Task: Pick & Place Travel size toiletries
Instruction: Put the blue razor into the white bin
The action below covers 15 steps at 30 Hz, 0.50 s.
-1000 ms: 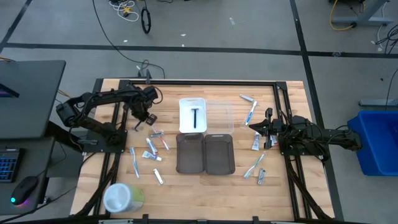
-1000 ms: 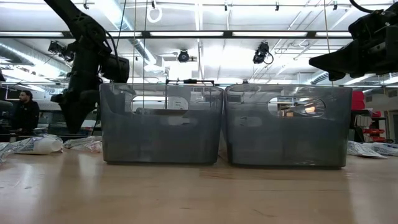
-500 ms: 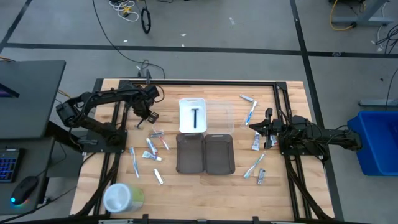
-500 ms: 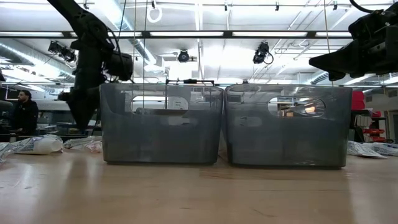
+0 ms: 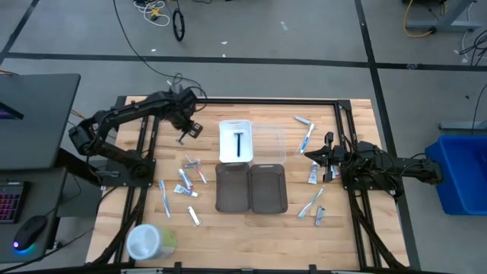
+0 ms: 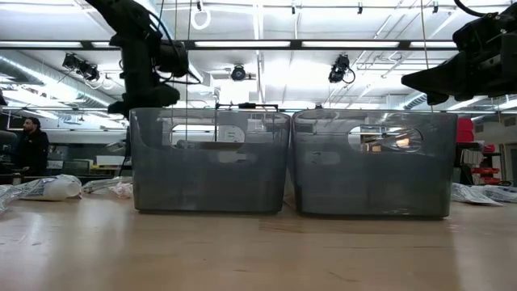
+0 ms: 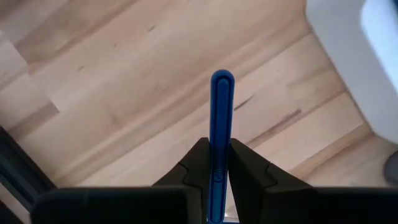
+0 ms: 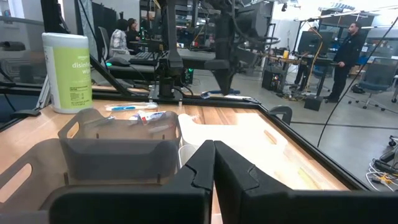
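My left gripper (image 5: 190, 128) hovers just left of the white tray (image 5: 236, 141) and is shut on a slim blue razor (image 7: 222, 99). A thin black stick (image 5: 239, 143) lies in that tray. More toiletries lie flat on the wood: a cluster of small tubes (image 5: 190, 176) and a toothbrush (image 5: 164, 198) on the left, with tubes and toothbrushes (image 5: 307, 139) (image 5: 312, 204) on the right. My right gripper (image 5: 310, 156) waits, shut and empty (image 8: 213, 149), right of the trays. My left gripper pinches the blue razor between its two fingers (image 7: 199, 158). The fingers lie along the stick, and its rounded free end (image 7: 222, 78) juts out past their tips. The razor is lifted clear of the table; its back part is hidden between the fingers.
A clear tray (image 5: 270, 139) sits right of the white one, with two grey trays (image 5: 232, 187) (image 5: 268, 188) nearer. A big white-and-green container (image 5: 148, 242) stands at the near left corner. A dark frame (image 5: 259, 101) runs along the far edge. People stand in the room behind.
My left gripper has risen well above the table. It has also moved toward the far edge and toward the right, closing in on the white tray, and has turned somewhat on the way.
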Each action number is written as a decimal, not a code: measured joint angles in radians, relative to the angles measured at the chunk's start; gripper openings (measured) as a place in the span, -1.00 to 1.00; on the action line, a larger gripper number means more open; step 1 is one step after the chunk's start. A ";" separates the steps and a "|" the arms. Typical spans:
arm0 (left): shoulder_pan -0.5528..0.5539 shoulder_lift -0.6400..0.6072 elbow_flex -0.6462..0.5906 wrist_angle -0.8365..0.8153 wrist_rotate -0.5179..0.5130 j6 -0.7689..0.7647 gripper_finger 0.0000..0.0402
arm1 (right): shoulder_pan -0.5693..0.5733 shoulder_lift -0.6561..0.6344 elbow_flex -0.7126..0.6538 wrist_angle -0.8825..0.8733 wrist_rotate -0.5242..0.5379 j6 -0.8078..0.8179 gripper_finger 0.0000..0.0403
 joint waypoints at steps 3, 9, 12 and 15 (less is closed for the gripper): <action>-0.007 0.000 0.017 0.003 0.000 0.004 -0.75 | 0.000 0.000 0.000 0.000 0.000 0.000 -0.93; -0.032 0.000 0.020 0.020 -0.014 0.005 -0.75 | 0.000 0.000 0.000 0.000 0.000 0.000 -0.94; -0.049 0.000 0.023 0.051 -0.012 -0.007 -0.74 | 0.000 0.000 0.000 0.000 0.000 0.000 -0.93; -0.067 0.000 0.052 0.066 -0.007 -0.009 -0.74 | 0.000 0.000 0.000 0.000 0.000 0.000 -0.94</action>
